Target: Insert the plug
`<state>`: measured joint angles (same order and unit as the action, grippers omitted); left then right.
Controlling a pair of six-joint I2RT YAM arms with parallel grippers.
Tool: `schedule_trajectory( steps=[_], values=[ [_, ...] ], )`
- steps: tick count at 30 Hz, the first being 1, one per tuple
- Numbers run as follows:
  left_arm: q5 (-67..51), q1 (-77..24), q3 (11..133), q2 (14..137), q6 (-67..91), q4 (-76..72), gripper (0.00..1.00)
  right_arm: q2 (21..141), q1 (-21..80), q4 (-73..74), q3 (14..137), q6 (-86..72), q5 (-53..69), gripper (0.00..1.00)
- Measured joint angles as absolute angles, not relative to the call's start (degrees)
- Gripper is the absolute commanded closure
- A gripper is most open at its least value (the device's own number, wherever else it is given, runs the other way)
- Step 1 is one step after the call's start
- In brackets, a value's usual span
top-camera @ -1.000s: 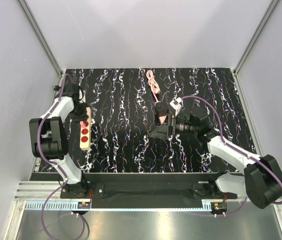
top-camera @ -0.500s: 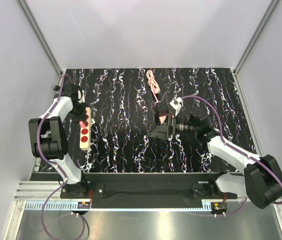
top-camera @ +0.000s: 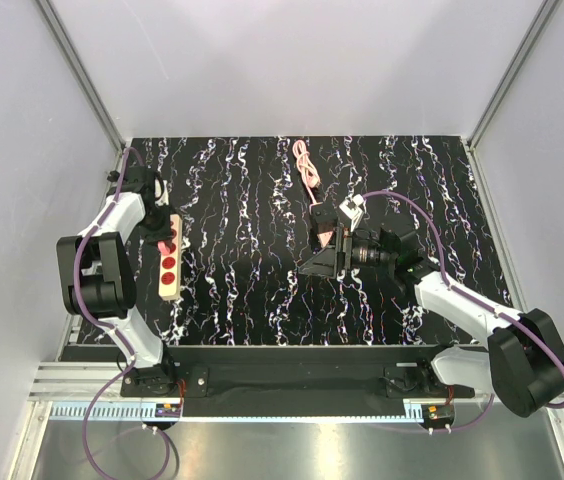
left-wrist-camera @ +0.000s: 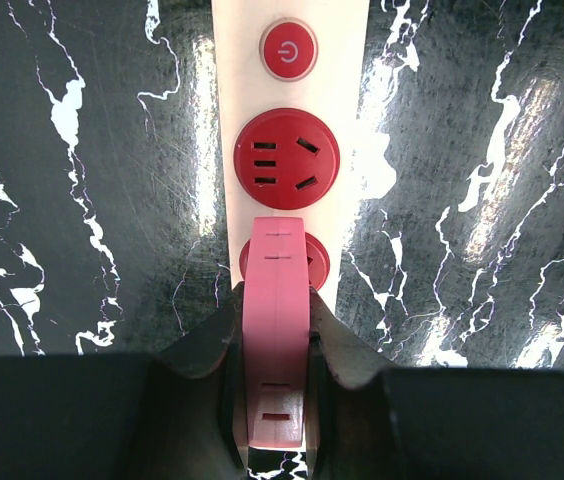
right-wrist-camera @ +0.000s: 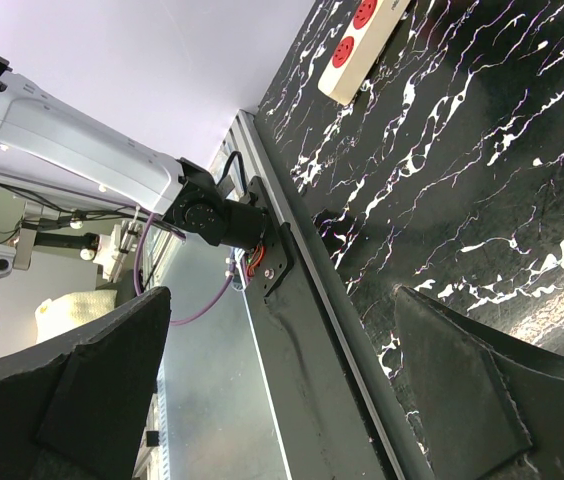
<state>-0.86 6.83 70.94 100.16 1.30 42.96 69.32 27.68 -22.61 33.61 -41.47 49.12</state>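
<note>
The pink plug (left-wrist-camera: 276, 330) is clamped between my left gripper's (left-wrist-camera: 276, 400) fingers. Its far end rests on a red socket (left-wrist-camera: 317, 262) of the beige strip (left-wrist-camera: 347, 90), and its prongs are hidden. Beyond it are another red socket (left-wrist-camera: 287, 158) and the red power button (left-wrist-camera: 289, 48). In the top view my left gripper (top-camera: 166, 242) is over the strip (top-camera: 168, 288) at the table's left edge. My right gripper (top-camera: 320, 242) hangs open and empty above mid-table, its jaws wide apart in its wrist view (right-wrist-camera: 282, 300). A small orange-pink patch (top-camera: 330, 237) shows between its fingers; I cannot tell what it is.
A coiled pink cord (top-camera: 308, 168) lies at the back centre of the black marbled table (top-camera: 242, 200). The right wrist view looks towards the left arm's base (right-wrist-camera: 222, 215), the metal front rail (right-wrist-camera: 302, 300) and the distant strip (right-wrist-camera: 362, 45). White walls enclose the table.
</note>
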Motion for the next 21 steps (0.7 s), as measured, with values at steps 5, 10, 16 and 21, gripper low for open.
schedule_trajectory(
  steps=[5, 10, 16, 21],
  values=[
    [-0.9, 6.8, 70.8, 100.2, 1.3, 42.8, 1.00, 69.3, 27.7, -22.7, 33.6, -41.6, 49.1, 0.00],
    [-1.7, 7.1, 70.8, 100.6, 1.2, 42.8, 1.00, 69.3, 27.7, -22.7, 33.6, -41.8, 49.1, 0.00],
    [-2.7, 7.4, 70.7, 100.7, 0.8, 42.6, 1.00, 69.3, 27.7, -22.8, 33.5, -41.9, 49.2, 0.00],
    [-2.9, 7.4, 70.6, 100.7, 0.4, 42.5, 1.00, 69.3, 27.7, -22.9, 33.5, -42.1, 49.2, 0.00]
  ],
)
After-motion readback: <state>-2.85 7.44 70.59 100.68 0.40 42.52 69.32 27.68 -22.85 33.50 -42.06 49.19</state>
